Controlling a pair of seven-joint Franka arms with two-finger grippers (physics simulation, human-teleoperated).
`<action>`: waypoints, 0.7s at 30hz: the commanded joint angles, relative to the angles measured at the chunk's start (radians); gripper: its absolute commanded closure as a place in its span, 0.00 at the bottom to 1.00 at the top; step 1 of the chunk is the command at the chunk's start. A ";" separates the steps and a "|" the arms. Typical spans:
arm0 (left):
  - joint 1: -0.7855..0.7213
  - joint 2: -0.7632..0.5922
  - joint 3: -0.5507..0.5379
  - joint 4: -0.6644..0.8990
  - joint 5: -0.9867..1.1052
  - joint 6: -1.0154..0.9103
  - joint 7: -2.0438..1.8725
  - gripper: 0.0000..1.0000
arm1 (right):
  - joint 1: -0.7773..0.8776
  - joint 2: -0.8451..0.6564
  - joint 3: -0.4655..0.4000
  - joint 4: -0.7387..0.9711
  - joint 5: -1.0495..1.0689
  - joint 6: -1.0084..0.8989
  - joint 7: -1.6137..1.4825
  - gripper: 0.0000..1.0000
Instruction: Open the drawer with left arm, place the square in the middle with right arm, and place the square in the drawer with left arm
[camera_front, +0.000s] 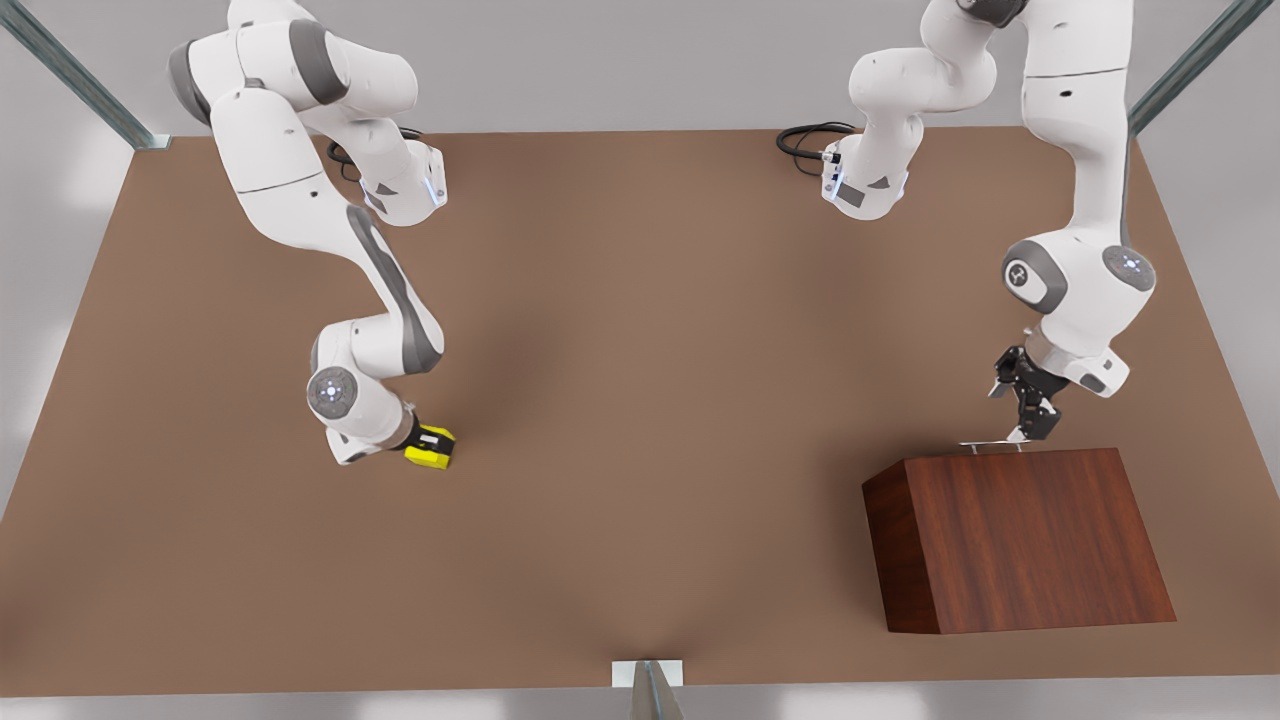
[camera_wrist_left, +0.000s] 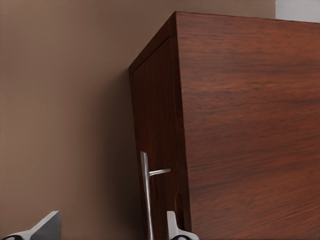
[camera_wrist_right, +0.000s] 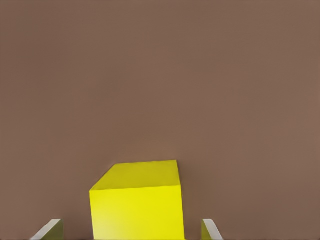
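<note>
Front view: I see the left gripper (camera_front: 1018, 432) at the far edge of the closed drawer (camera_front: 1020, 535), its open jaws straddling the silver handle (camera_wrist_left: 146, 195) without pinching it. Well away across the table (camera_front: 640, 400) from the drawer, my right gripper (camera_front: 432, 440) brackets the yellow square (camera_front: 430, 447), fingers (camera_wrist_right: 209, 230) apart, not touching.

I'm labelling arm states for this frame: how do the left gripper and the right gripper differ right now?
The left gripper is at the drawer, its fingers either side of the silver bar handle; the right gripper is at the yellow square on bare tabletop. The left gripper's fingers straddle the handle with a visible gap; the right gripper's fingers flank the square, apart from its sides. Both are open, black and two-fingered.
</note>
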 joint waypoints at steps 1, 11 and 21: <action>0.001 0.004 0.000 0.000 -0.009 0.002 0.000 0.00 | 0.000 0.004 0.000 0.000 0.000 0.000 0.000 0.00; 0.005 0.058 -0.001 0.002 -0.017 0.034 0.002 0.00 | 0.012 0.051 -0.002 -0.061 0.000 0.121 -0.043 0.08; 0.004 0.086 -0.003 0.002 -0.020 0.045 0.002 0.00 | 0.008 0.051 -0.003 -0.060 0.000 0.120 -0.055 0.23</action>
